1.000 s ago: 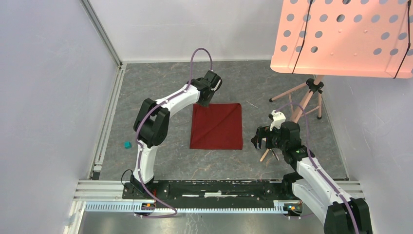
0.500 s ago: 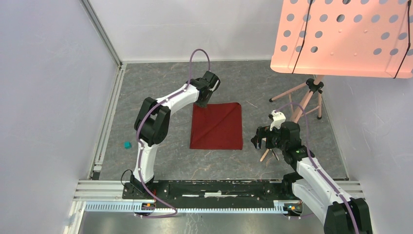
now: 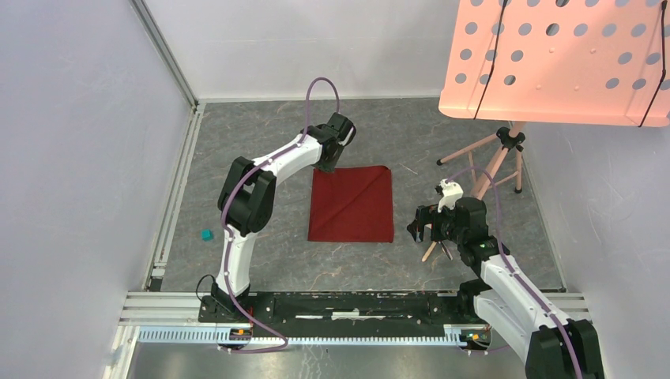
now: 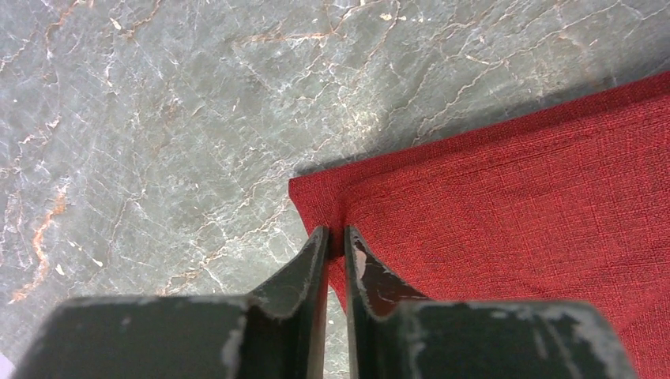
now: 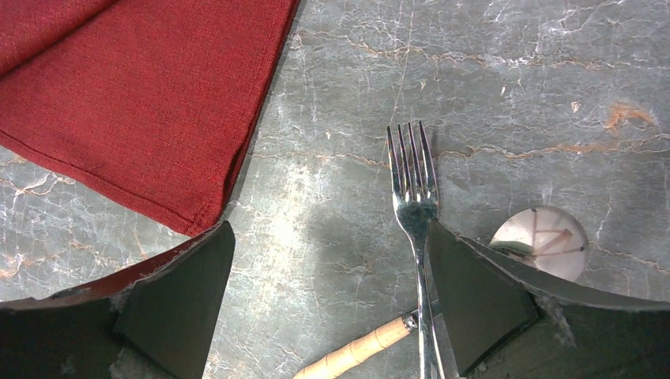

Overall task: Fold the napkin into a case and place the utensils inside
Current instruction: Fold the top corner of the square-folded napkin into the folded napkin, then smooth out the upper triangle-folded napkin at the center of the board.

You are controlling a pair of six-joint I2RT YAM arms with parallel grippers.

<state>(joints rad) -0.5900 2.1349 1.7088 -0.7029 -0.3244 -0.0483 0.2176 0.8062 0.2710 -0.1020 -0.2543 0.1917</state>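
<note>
Marble table (image 4: 158, 118), napkin (image 4: 513, 205) folding step.
Left gripper (image 4: 336, 233) nearly closed at its far-left corner, hold unclear; right gripper (image 5: 328, 229) wide, empty; regrip firmly next.

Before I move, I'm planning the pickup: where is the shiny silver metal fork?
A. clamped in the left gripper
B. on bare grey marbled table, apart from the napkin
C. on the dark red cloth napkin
B: the silver metal fork lies on the grey table, clear of the dark red napkin.
</note>
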